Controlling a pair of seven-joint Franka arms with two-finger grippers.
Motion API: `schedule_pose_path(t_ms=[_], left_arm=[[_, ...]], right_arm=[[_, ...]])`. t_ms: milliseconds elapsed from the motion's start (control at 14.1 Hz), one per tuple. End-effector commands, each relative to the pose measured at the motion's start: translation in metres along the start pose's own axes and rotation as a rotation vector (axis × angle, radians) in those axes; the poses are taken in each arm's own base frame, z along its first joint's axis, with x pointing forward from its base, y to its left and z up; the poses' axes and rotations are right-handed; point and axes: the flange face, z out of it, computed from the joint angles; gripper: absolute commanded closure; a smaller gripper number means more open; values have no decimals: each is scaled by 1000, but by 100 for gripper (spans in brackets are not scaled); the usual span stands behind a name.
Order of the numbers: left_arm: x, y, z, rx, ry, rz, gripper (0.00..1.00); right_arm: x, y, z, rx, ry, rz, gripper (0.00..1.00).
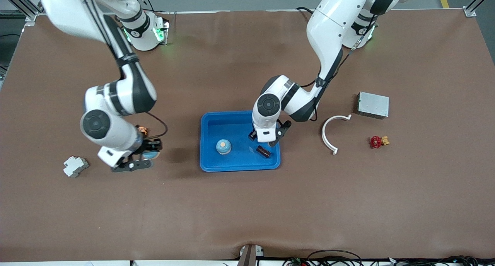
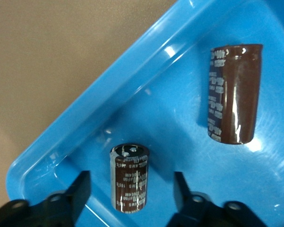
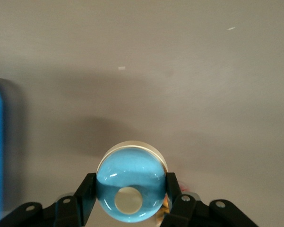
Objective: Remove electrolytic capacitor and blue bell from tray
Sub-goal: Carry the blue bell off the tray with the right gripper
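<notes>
Brown desk mat: beside the bright-blue plastic tray (image 1: 210, 163), my right gripper (image 3: 130, 201) clenches a blue domed bell (image 3: 131, 182). My left gripper (image 2: 130, 194), in a tray corner, straddles a brown cylindrical capacitor (image 2: 129, 177) without closing; that lift remains, I judge.

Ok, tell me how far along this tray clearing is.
Done: right claw has one blue bell clamped, outside the tray. In hand: left claw, open, straddles an upright capacitor in the tray. Left: grip it, lift it out; another bell and a lying capacitor sit inside too.

Bright even overhead light, soft shadows, glare on tray (image 2: 132, 101).
</notes>
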Motion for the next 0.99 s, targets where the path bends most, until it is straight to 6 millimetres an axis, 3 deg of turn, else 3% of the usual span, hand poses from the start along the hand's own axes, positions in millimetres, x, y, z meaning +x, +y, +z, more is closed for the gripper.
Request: schedule_pose_path(t_ms=[0, 213, 284, 568, 780, 851, 922], left_arm=[[1, 4, -1, -9, 18, -8, 72], [1, 5, -2, -11, 18, -8, 92], [2, 5, -3, -13, 16, -13, 100], [4, 6, -10, -22, 14, -16, 100], [4, 9, -34, -50, 14, -17, 100], [6, 9, -39, -52, 17, -14, 100], [5, 8, -55, -61, 14, -15, 100]], right_arm=[[-16, 71, 28, 0, 47, -117, 100], [-27, 140, 74, 5, 51, -189, 100], [-28, 152, 87, 3, 60, -207, 100], [-29, 194, 136, -4, 77, -223, 100], [-24, 205, 148, -3, 77, -210, 100], [-23, 206, 149, -4, 79, -205, 89], [-22, 207, 150, -3, 79, -199, 1]])
